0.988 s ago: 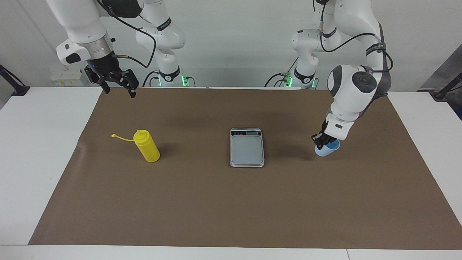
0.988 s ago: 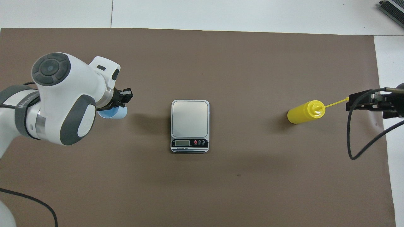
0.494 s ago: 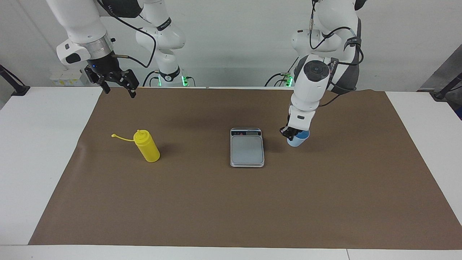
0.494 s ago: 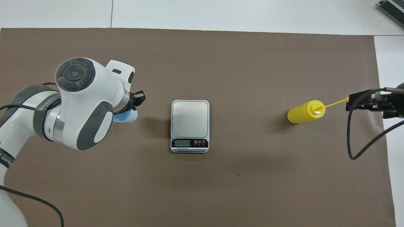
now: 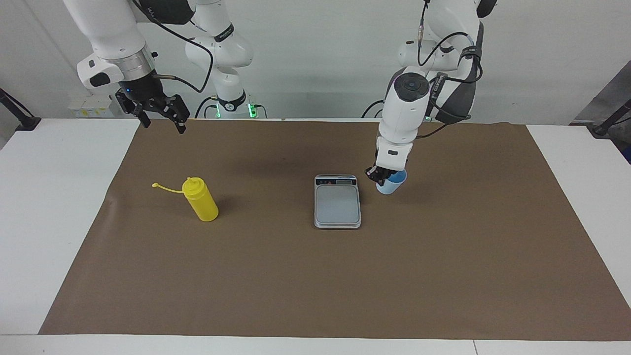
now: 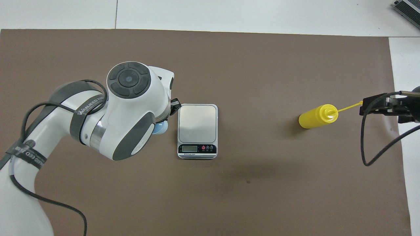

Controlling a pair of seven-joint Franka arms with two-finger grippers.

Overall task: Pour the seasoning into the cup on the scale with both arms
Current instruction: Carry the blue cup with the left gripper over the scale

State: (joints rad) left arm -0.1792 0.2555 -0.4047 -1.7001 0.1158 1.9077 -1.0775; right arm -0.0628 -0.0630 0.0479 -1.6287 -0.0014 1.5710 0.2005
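The light blue cup (image 5: 393, 186) hangs tilted in my left gripper (image 5: 380, 175), which is shut on its rim. It is low over the mat, right beside the scale (image 5: 337, 203) at the middle of its long side, toward the left arm's end of the table. In the overhead view only a sliver of the cup (image 6: 161, 128) shows under the left arm, next to the scale (image 6: 197, 123). The yellow seasoning bottle (image 5: 200, 200) stands toward the right arm's end, its cap strap hanging out. My right gripper (image 5: 158, 112) is open and empty, raised over the mat's edge.
A brown mat (image 5: 315, 276) covers most of the white table. The scale's dark display strip (image 6: 197, 149) is on its edge nearer the robots. The left arm's elbow and forearm (image 6: 128, 108) cover the mat beside the scale in the overhead view.
My left gripper has carried the cup from the left arm's end of the mat across to right beside the scale. The right arm, bottle and scale have not moved.
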